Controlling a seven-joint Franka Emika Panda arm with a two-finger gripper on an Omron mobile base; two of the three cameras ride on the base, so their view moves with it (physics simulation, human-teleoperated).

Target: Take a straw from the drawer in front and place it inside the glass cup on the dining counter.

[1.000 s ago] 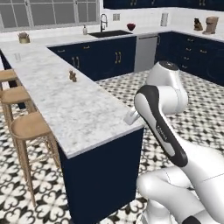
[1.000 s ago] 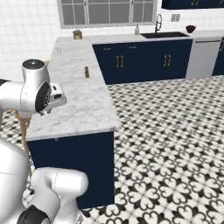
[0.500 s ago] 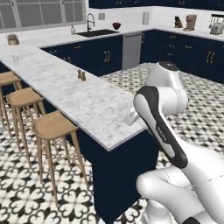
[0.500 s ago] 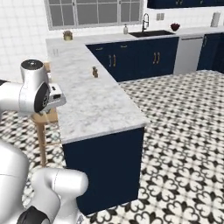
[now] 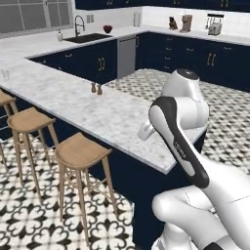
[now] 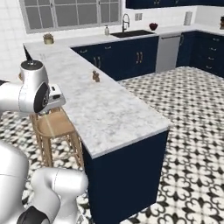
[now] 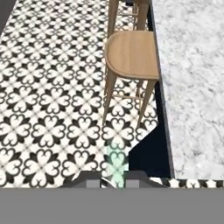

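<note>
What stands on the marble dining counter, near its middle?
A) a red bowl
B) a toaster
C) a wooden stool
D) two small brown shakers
D: two small brown shakers stand close together on the dining counter; the right base view also shows them on the marble.

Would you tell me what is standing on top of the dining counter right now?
On the dining counter stand two small brown shakers, side by side at mid-length. A faint clear glass cup stands near its far end. The arm covers part of the slab's near corner.
</note>
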